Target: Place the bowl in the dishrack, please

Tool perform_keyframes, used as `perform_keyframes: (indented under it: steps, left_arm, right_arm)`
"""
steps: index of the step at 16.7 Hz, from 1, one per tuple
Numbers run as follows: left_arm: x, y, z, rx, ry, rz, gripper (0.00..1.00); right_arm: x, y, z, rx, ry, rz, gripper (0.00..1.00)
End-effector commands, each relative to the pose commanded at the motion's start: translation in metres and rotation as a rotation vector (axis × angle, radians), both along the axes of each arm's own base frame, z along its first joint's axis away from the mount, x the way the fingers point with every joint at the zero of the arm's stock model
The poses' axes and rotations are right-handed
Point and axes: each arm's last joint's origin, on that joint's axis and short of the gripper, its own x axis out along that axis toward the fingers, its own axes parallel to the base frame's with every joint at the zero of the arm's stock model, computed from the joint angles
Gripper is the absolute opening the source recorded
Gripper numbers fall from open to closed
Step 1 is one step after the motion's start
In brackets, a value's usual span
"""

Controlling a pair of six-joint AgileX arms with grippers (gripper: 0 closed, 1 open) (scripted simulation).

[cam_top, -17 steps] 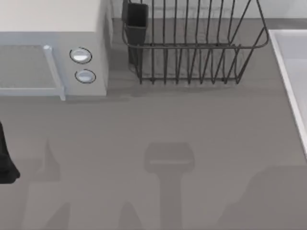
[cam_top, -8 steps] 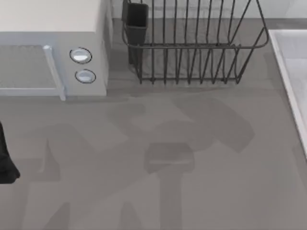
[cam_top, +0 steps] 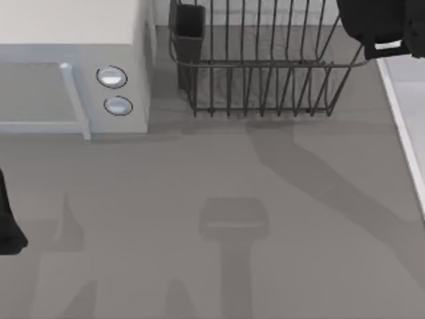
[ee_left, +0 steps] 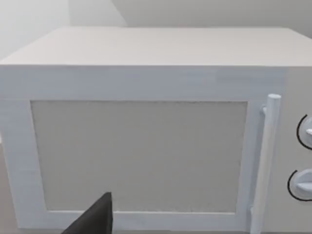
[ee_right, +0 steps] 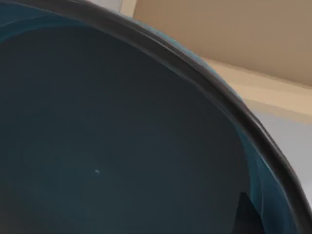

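The bowl is seen close against the right wrist camera, apparently carried; the jaws' state cannot be told. The right arm is positioned at 1 o'clock over the dishrack. Release remains.

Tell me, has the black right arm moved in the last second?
Yes. The right arm has come in at the top view's upper right, over the right end of the fixed dark-grey wire dishrack.

Matt finishes, thin dark wire

You see the dishrack of thin dark wire, a smooth matt white microwave beside it, on a matt grey surface.
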Motion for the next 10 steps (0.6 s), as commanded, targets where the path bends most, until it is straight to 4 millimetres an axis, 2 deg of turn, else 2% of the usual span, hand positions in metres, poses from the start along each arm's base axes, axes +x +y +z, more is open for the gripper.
perform_keyframes:
  steps: [3, 5, 10]
  left_arm:
    - [0.0, 0.0, 0.0, 0.0, 0.0, 0.0, 1.0]
    - [0.0, 0.0, 0.0, 0.0, 0.0, 0.0, 1.0]
    - [0.0, 0.0, 0.0, 0.0, 0.0, 0.0, 1.0]
  right_arm:
    - [-0.045, 0.027, 0.015, 0.19, -0.128, 0.043, 0.0]
    - [-0.062, 0.033, 0.02, 0.263, -0.163, 0.053, 0.0]
    - [-0.066, 0.034, 0.021, 0.282, -0.172, 0.056, 0.0]
